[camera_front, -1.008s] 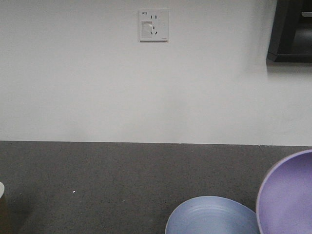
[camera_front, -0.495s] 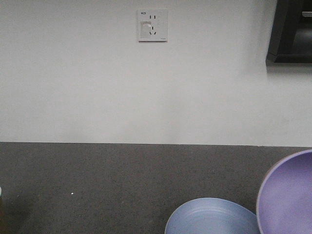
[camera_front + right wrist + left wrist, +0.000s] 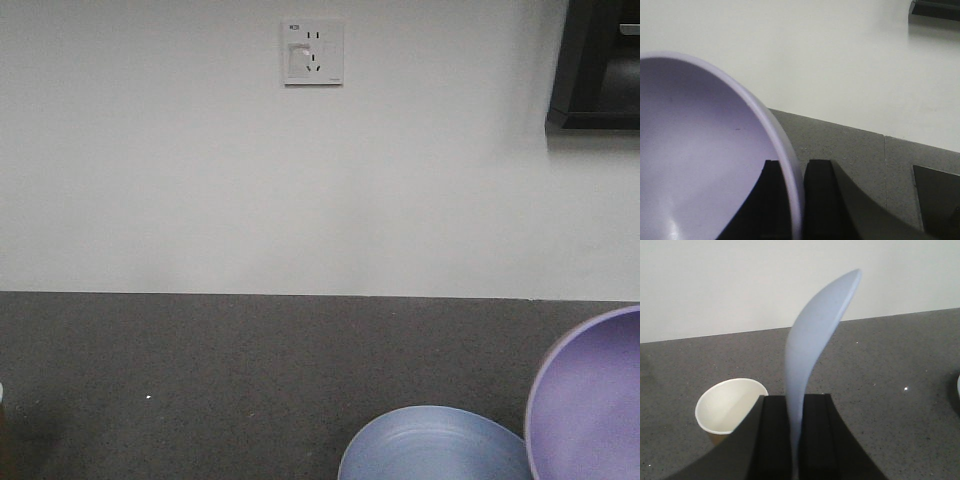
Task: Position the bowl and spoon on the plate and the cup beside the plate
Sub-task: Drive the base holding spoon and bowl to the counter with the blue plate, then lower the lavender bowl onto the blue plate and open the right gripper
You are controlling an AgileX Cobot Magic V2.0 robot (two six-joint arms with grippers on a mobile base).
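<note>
the right hand (image 3: 796, 170) pinches the thin rim of the small round lavender-purple bowl (image 3: 700, 150), one finger inside the wall and one outside. the bowl hangs steeply tilted, lifted off the dark speckled stone-like tabletop (image 3: 900, 355), just right of the round shallow periwinkle-blue plate (image 3: 435, 445). whether it touches the plate i cannot tell. that grip looks like the weak point: the wall is smooth and matte with nothing to key against, so the bowl may pivot or slide out. let go at this tilt, it could land on its edge and roll off, or catch the plate's low rim and shift it. the left hand (image 3: 796, 410) is pressed onto the handle end of the short pale blue-white spoon (image 3: 812, 340), which stands upright, its curved rounded scoop uppermost. slick and thin, it may swivel between the flat black fingers, and it could bounce out of the bowl if dropped from height. the tapered kraft-brown paper cup (image 3: 730, 402), cream inside with a rolled rim, stands upright on the tabletop just left of and below that hand. it looks light, so a careless descent might knock it over. the plate's faint concentric ridges would give little hold to a sliding bowl base.
</note>
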